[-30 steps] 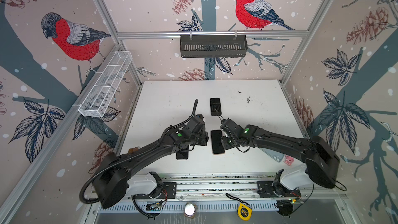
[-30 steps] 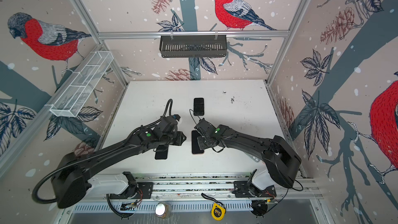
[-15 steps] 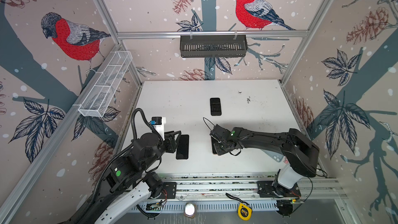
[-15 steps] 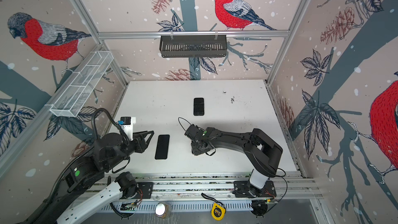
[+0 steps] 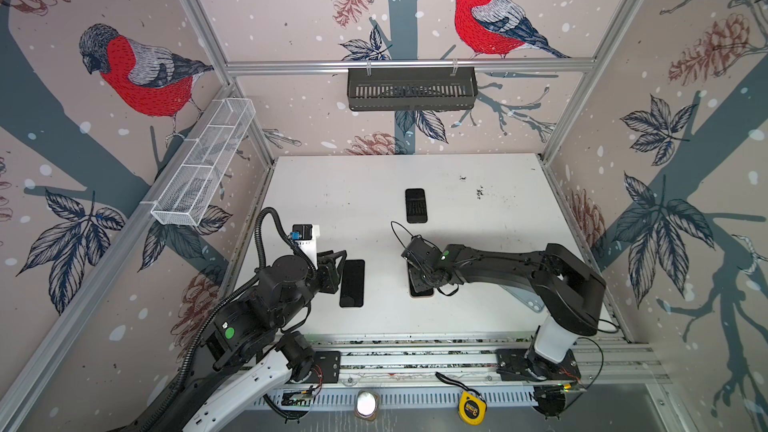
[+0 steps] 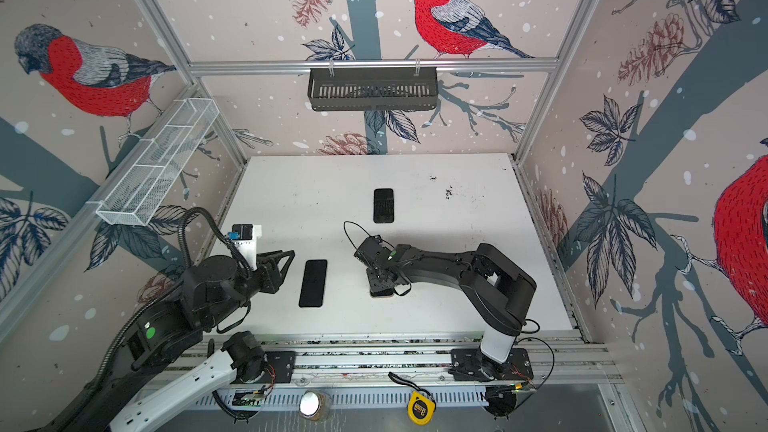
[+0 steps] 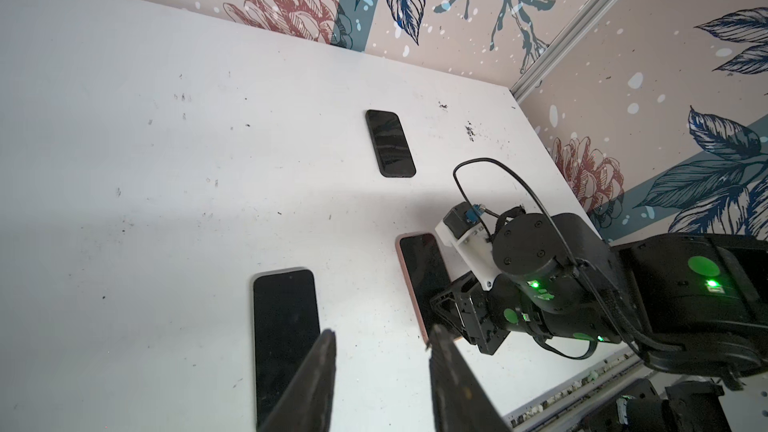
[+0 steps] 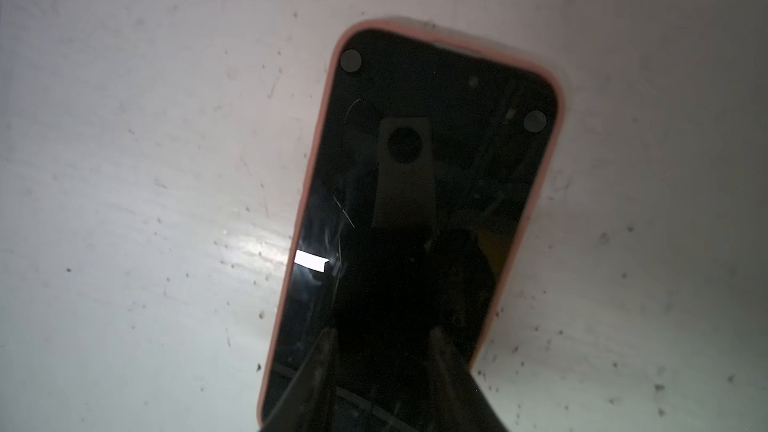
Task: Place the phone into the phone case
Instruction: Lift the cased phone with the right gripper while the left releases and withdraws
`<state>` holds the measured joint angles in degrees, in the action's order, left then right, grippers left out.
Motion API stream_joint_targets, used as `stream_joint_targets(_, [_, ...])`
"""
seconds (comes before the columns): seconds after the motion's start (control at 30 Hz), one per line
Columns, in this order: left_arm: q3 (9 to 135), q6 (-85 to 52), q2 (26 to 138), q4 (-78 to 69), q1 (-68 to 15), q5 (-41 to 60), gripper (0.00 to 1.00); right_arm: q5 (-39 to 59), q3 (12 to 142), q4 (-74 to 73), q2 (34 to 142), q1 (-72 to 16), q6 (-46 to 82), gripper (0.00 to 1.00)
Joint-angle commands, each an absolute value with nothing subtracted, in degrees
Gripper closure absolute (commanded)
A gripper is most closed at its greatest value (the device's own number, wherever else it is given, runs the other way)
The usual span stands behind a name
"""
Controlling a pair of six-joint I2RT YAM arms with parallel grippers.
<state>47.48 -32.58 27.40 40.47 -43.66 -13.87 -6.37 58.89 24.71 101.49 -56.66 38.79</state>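
right gripper (image 8: 382, 334): jaws apart, nothing between them, tips down over the near end of the phone (image 8: 415, 201), which lies flat directly beneath it inside the pink case (image 8: 306, 201). The far end looks seated. The near end is hidden by the fingers, so it may not be fully in.

Risks:
- A tip pressing off-centre skids phone and case across the slick surface.
- A tip hooks the soft rim on lift-off and peels it back.
- Hard tips could scratch the glass.

left gripper (image 7: 380, 332): jaws apart, empty. A bare black phone (image 7: 286, 326) lies well below its raised tips, out of reach of a swing. Another black phone (image 5: 416, 205) lies well beyond both grippers.

Surface: white tabletop (image 5: 332, 184), scuffed and specked.

Room: bullfinch wallpaper, aluminium frame, black slotted basket (image 5: 411, 89) on the back rail, wire tray (image 5: 203, 168) on a side wall.
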Motion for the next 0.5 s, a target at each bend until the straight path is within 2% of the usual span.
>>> stream_joint_targets(0.0, [46.60,-31.66,26.96,38.10,-43.50,-14.93,0.60,-4.07,60.07,29.88,104.61,-55.28,37.70,0.60])
stream_joint_targets(0.2, [46.39,-31.82,28.04,38.19,-43.16,-15.07,0.62,-7.06,70.63,34.50,109.23,-53.35,34.41,0.57])
stream_joint_targets(0.3, [46.16,-31.99,27.77,38.12,-42.72,-15.84,0.63,-9.36,73.49,36.27,108.46,-53.89,34.15,0.43])
stream_joint_targets(0.43, [45.92,-32.11,27.90,37.94,-42.36,-15.66,0.63,-14.23,73.52,37.25,106.11,-56.61,34.59,0.13])
stream_joint_targets(0.47, [45.89,-32.02,27.92,37.93,-42.36,-15.54,0.63,-14.66,73.17,37.27,105.76,-57.31,34.86,0.11])
